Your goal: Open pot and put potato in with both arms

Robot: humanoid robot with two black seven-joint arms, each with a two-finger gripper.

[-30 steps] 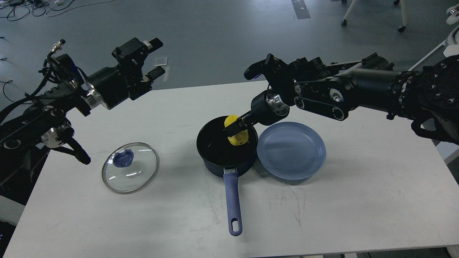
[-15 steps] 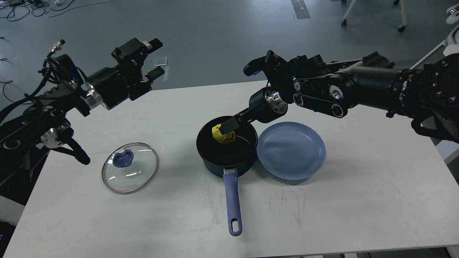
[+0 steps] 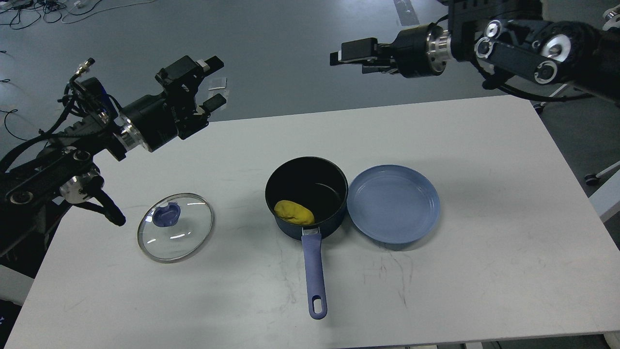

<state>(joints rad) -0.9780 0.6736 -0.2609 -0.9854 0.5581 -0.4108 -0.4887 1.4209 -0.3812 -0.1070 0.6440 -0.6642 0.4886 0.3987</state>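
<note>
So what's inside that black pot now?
A yellow potato lies in the pot, near the handle side. The floor beneath the potato and under the near wall is hidden.

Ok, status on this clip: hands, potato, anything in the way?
Left hand open, empty, raised over the table's far-left edge. Right hand raised beyond table, empty, how far open unclear. Potato in open pot; lid on table. Nothing obstructing.
</note>
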